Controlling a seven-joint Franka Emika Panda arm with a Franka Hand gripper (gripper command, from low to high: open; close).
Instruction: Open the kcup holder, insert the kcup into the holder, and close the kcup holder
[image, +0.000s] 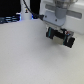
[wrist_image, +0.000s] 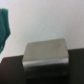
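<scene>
My gripper (image: 59, 38) hangs above pale table (image: 25, 60); finger spread unreadable. Neither kcup holder nor kcup identifiable near gripper; I judge whole task still ahead.

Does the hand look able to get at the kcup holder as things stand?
I can't tell. In the exterior view the white hand hangs above bare table, no kcup holder in sight. The wrist view shows a pale grey block close ahead.
</scene>
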